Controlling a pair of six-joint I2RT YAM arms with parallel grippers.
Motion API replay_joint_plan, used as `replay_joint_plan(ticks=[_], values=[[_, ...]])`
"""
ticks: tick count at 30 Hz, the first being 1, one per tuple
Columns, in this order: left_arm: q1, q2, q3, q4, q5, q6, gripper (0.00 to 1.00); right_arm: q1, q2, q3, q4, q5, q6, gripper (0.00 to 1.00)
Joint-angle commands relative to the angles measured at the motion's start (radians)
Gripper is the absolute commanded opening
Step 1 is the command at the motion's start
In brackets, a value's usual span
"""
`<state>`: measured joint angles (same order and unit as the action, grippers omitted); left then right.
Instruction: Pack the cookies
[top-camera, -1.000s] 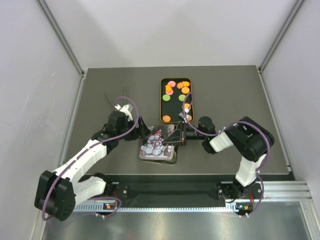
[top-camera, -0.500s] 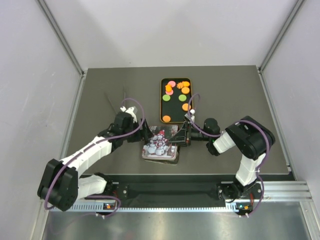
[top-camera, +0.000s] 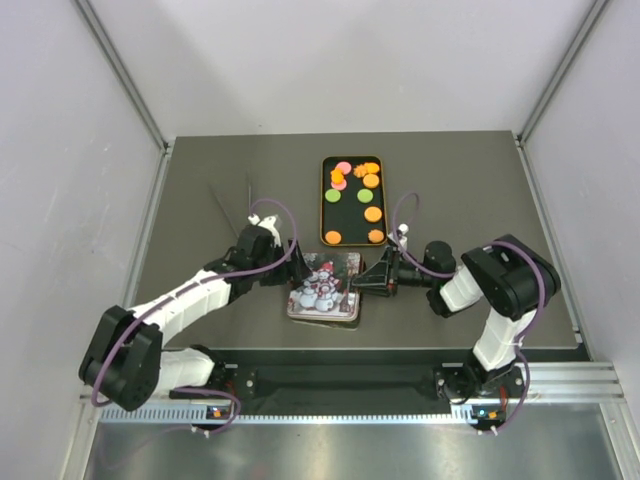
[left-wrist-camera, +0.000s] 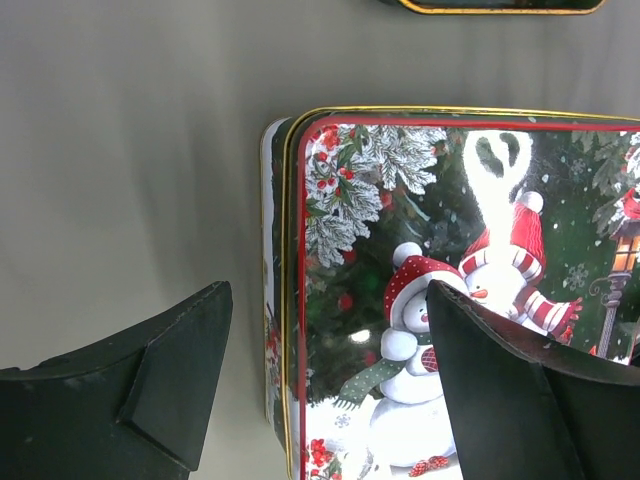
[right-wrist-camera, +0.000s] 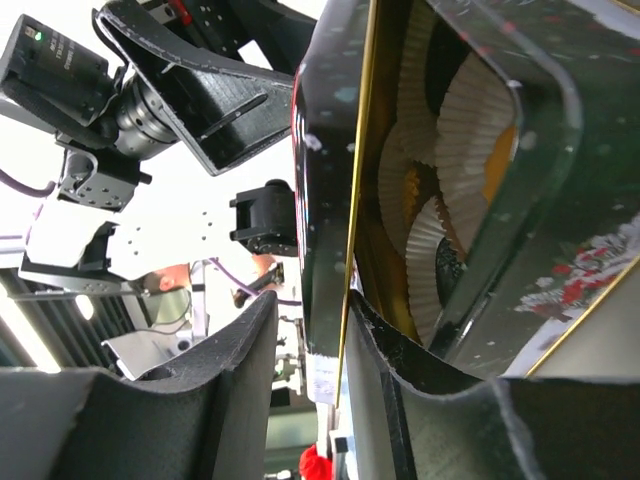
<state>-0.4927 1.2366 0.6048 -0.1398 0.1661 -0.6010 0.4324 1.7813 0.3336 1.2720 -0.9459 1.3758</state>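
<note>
Right end effector (right-wrist-camera: 312, 312) only part-open around the lid (left-wrist-camera: 450, 230) rim: slip likely, lid drops. Left end effector (left-wrist-camera: 328, 330) wide, astride its edge.

Even bright light; R wrist overexposed.

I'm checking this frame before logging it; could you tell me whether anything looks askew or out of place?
The snowman lid is not seated: the right gripper is part-open around its rim and it sits tilted, leaving a gap that shows paper liners inside the tin. The cookies lie in their tray and in the tin; nothing has spilled.
</note>
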Motion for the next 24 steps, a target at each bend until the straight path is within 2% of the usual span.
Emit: replay_joint_plan(ticks=[1, 13, 16, 20, 24], values=[[-0.017, 0.023, 0.01, 0.052, -0.025, 0.001, 0.83, -0.038, -0.046, -0.021, 0.076, -0.033, -0.04, 0.33], [-0.041, 0.057, 0.03, 0.046, -0.059, 0.01, 0.82, -0.113, -0.109, -0.067, -0.077, -0.048, -0.152, 0.35], [-0.043, 0.055, 0.032, 0.045, -0.059, 0.013, 0.82, -0.135, -0.166, -0.065, -0.235, -0.034, -0.248, 0.41], [-0.044, 0.061, 0.039, 0.045, -0.056, 0.018, 0.82, -0.144, -0.296, -0.022, -0.591, 0.028, -0.414, 0.46], [-0.052, 0.072, 0.052, 0.043, -0.051, 0.023, 0.82, -0.144, -0.376, 0.015, -0.758, 0.078, -0.521, 0.54]])
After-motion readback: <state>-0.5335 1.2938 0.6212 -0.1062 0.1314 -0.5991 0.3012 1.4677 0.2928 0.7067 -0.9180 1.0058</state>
